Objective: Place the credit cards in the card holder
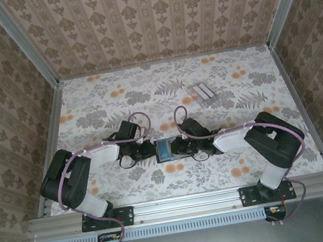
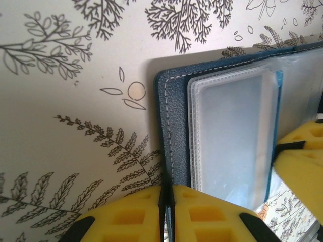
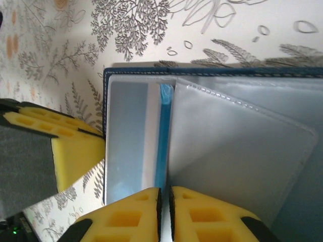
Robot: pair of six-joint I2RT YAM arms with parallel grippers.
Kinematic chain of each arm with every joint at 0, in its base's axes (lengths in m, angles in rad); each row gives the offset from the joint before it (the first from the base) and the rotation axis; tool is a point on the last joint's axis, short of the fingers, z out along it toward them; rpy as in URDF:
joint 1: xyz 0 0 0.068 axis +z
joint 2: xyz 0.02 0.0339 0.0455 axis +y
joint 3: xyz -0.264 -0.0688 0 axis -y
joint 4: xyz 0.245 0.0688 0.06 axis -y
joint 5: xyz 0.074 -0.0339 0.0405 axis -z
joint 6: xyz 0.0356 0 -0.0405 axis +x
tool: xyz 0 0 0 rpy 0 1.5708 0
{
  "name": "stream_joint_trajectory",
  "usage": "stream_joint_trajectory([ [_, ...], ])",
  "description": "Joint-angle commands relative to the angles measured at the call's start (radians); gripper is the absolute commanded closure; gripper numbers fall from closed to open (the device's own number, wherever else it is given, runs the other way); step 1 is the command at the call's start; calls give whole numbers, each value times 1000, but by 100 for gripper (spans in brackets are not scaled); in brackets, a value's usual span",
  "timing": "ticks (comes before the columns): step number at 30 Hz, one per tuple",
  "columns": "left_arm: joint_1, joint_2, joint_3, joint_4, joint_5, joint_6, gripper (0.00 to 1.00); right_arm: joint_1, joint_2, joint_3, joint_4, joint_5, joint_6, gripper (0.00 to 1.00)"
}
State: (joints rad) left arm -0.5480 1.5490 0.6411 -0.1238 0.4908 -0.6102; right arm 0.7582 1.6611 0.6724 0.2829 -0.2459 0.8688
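Left tool (image 2: pixel 166 195), right tool (image 3: pixel 164 195): clamped on open card holder (image 2: pixel 174 101) | floral tabletop (image 1: pixel 115 97) | wallpapered walls (image 1: pixel 150 12)

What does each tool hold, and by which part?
Left tool: navy cover edge of the holder. Right tool: a thin edge inside it, blue card or sleeve, unclear.

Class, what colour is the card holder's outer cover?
The card holder cover is dark navy with pale stitching, clearest in the left wrist view.
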Motion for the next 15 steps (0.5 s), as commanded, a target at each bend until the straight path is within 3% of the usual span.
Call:
stream_joint_trajectory([
  [1,10,-10,-15,-20,-4,10,86,-5,-99,-13,-137,69,-74,81],
  [3,9,0,-24,-4,-18,6,86,-22,-127,-25,-176,85,-93,74],
  [8,2,23,-17,2,-5,3,86,-45,-190,-59,-214,81,-64,70],
  [10,-1,17,-29,15,-20,-4,86,-46,-196,-62,-222,58,-13,64],
  [15,-6,13,-32,9,-16,-5,86,-23,-190,-119,-111,-9,212,60],
])
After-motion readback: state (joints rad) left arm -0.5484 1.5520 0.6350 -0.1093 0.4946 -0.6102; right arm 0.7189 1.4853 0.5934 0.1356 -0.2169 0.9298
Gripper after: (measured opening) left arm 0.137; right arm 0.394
